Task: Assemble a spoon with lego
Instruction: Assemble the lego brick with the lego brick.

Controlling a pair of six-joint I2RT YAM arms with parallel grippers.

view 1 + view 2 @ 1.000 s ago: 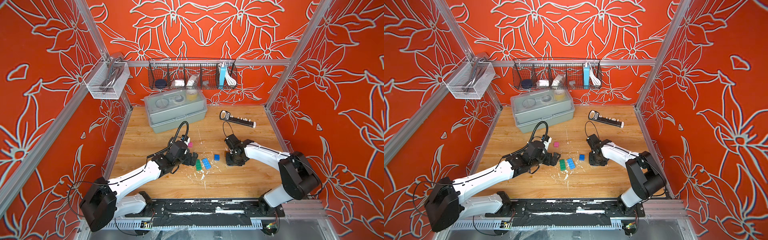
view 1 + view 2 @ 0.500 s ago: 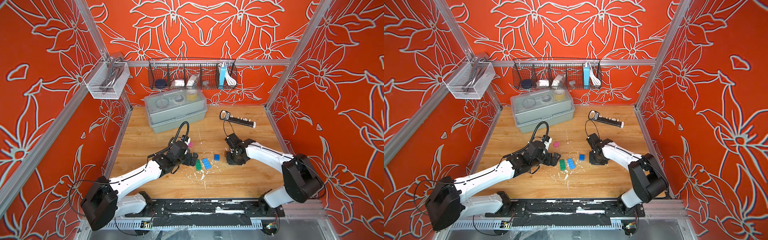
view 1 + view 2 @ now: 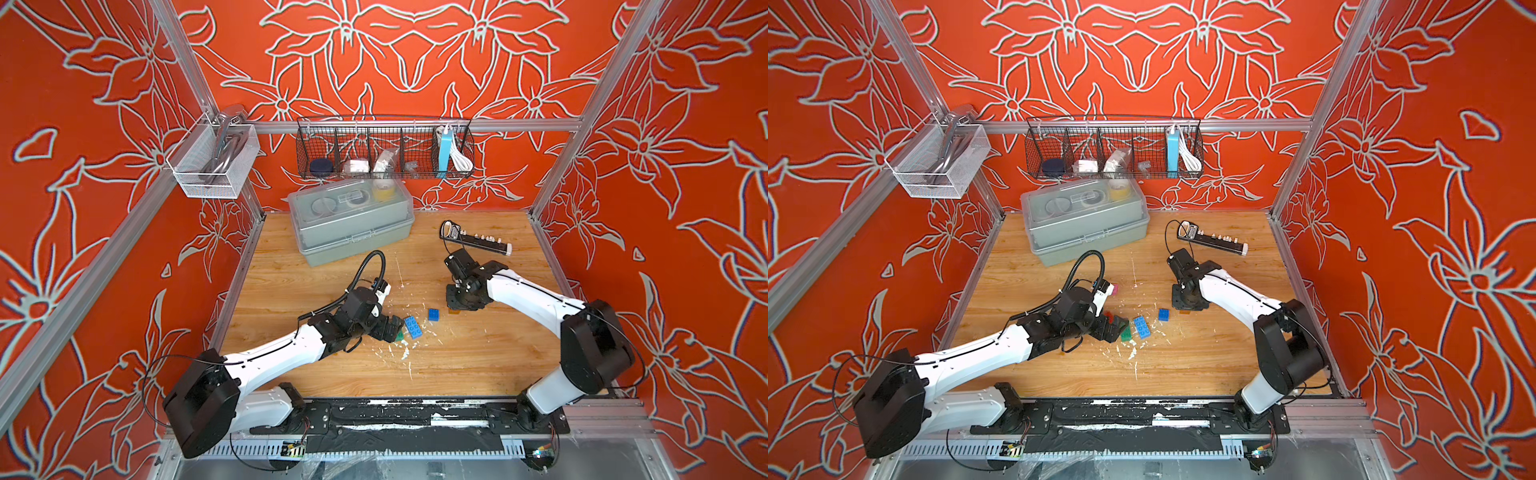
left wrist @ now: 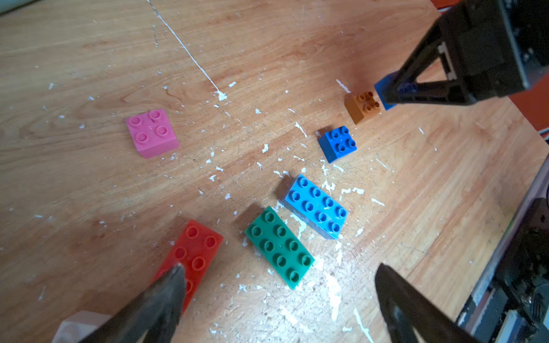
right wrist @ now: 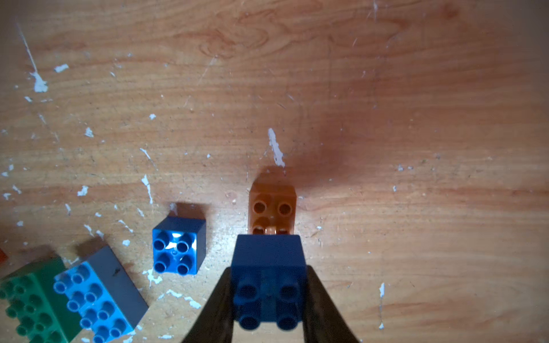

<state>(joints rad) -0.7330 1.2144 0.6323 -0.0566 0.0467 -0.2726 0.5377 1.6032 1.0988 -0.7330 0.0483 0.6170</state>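
Note:
My right gripper [image 5: 269,285] is shut on a dark blue square lego brick [image 5: 269,261], its studs facing the wrist camera. That brick is held in the air, clear of a brown square brick [image 5: 272,205] on the table. In the left wrist view several loose bricks lie apart: pink [image 4: 151,132], red [image 4: 194,252], green [image 4: 279,248], light blue [image 4: 316,206] and blue [image 4: 338,142]. My left gripper [image 4: 280,267] hangs open over the red and green oblongs, holding nothing. In both top views the left gripper [image 3: 1117,326] and right gripper [image 3: 1185,303] flank the bricks. No assembled spoon is in view.
A grey lidded box [image 3: 351,220] stands at the back, a black power strip [image 3: 476,240] at the back right. A wire basket [image 3: 384,149] and a white mesh basket [image 3: 212,162] hang on the walls. White flecks dot the wooden table [image 3: 478,365].
The right gripper's jaws have closed onto the dark blue brick. The left gripper has edged slightly over the green and red bricks, still open.

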